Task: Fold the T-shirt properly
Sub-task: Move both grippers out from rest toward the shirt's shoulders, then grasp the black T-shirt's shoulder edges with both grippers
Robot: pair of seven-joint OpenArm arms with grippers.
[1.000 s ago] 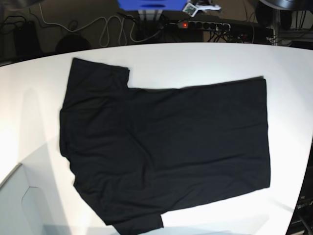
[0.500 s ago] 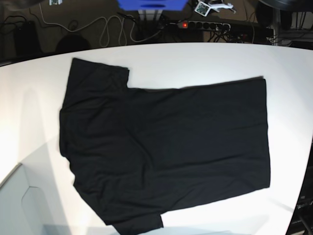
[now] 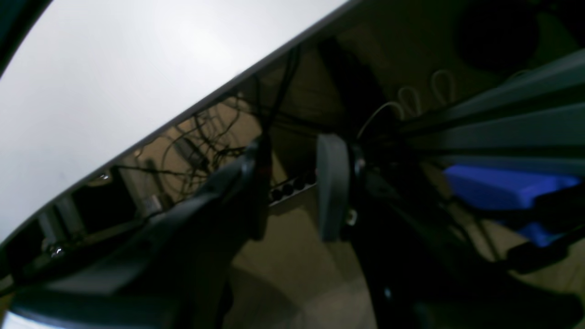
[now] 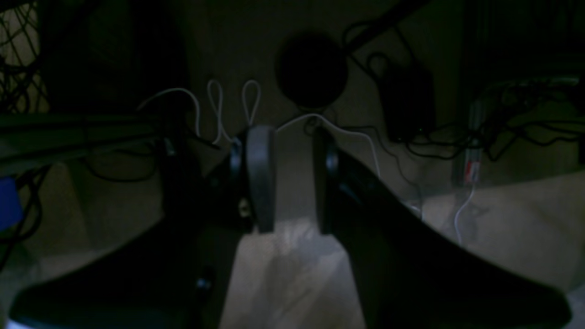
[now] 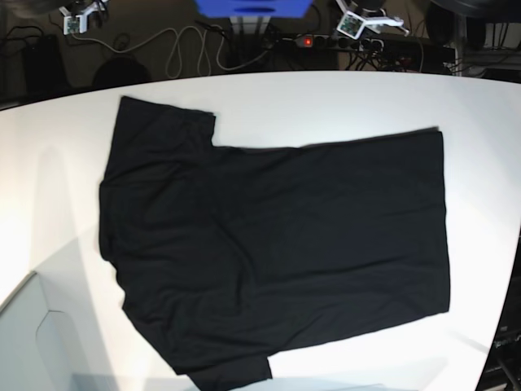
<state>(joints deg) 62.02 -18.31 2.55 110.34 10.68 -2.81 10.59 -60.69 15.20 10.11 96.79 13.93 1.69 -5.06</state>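
A white tabletop (image 5: 326, 98) fills the base view. Behind it lie a power strip (image 5: 358, 42), white cable (image 5: 175, 45) and blue box (image 5: 252, 8).

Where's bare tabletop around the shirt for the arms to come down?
The T-shirt covers most of the table. Free patches: the wide strip between its upper edge and the table's far edge, the strip right of the hem, and the left side beside the sleeves. The near edge is tight.

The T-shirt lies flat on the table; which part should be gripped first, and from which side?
Probably the far side of the T-shirt, at the sleeve on the left and toward the hem on the right, approached from the table's far edge. The cloth lies flat there, with bare table beside it, so an end effector could pinch each spot.
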